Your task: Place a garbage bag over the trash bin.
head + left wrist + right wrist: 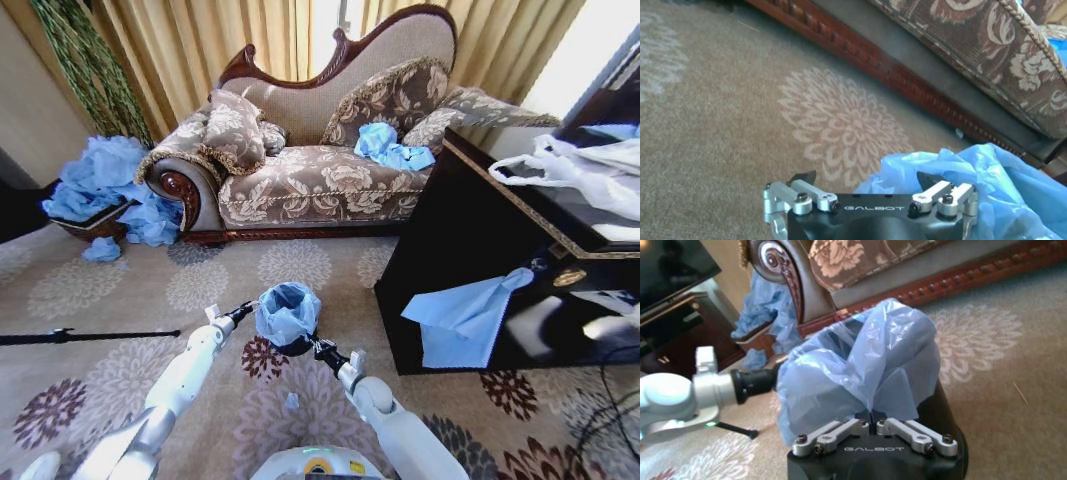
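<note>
Garbage bag (287,311) draped the trash bin (295,345); left claw (867,179) stood open beside it, right claw (871,415) pinched the bag.

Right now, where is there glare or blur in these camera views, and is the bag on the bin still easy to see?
Head view: window light washes out the curtains at top, lines bow at the edges, yet the garbage bag over the trash bin reads clearly. Left wrist view: soft overall, sofa blurred. Right wrist view: bag evenly lit, right gripper sharp, left gripper hazier.
</note>
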You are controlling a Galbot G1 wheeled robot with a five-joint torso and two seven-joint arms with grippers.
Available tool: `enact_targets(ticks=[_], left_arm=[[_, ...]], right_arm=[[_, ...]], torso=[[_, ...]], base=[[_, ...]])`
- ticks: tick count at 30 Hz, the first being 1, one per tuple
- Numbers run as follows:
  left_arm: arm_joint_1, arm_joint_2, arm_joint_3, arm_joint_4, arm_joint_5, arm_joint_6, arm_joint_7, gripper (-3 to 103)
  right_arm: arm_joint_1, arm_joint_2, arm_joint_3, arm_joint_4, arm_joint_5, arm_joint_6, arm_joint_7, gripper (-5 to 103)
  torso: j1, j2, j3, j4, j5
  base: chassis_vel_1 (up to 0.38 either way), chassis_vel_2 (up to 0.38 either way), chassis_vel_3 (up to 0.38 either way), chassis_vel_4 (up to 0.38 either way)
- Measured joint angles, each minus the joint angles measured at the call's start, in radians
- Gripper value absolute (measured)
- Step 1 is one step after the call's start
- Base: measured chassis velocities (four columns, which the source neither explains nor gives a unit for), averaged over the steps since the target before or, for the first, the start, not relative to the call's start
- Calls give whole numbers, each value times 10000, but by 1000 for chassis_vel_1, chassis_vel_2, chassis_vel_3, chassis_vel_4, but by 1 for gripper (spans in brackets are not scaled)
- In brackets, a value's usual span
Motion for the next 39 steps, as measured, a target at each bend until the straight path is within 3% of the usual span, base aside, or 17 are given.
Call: enact_targets(ticks=[21, 24, 27, 32, 35, 36, 38, 39], left_arm=[[1151, 106, -992, -1851, -121, 484, -571, 100], [1514, 221, -1272, -2509, -207, 601, -711, 100], [1813, 354, -1432, -3023, -269, 646, -770, 100], [2589, 664, -1843, -4337, -302, 730, -1038, 100], [3306, 1151, -2021, -5865, 15, 973, -1681, 100], [3306, 1151, -2021, -5865, 15, 973, -1681, 100], [3624, 1539, -2030, -7174, 676, 2080, -3155, 100], [3624, 1539, -2030, -7174, 676, 2080, -3155, 100]], right_arm=[[-33, 651, 90, -1397, -174, -26, 361, 0], [-329, 317, -45, -561, -148, -89, 955, 0], [-584, 46, -92, -9, -153, -208, 1099, -3], [-1202, -445, -144, 957, -338, -228, 1168, 2], [-1615, -642, -95, 1493, -607, -94, 1241, 11], [-1615, -642, -95, 1493, -607, -94, 1241, 11], [-1826, -670, 38, 1891, -761, 4, 1277, 20], [-1826, -670, 38, 1891, -761, 4, 1277, 20]], torso=[[-1, 3, -1, 2, 0], [-1, 4, -1, 2, -1], [-2, 3, -1, 1, 1], [-2, 4, -2, 0, 0], [-2, 4, -2, 2, -1], [-2, 4, -2, 2, -1], [-2, 4, -2, 4, 3], [-2, 4, -2, 4, 3]], base=[[0, 0, 0, 0], [0, 0, 0, 0], [0, 0, 0, 0], [0, 0, 0, 0], [0, 0, 0, 0], [0, 0, 0, 0], [0, 0, 0, 0], [0, 0, 0, 0]])
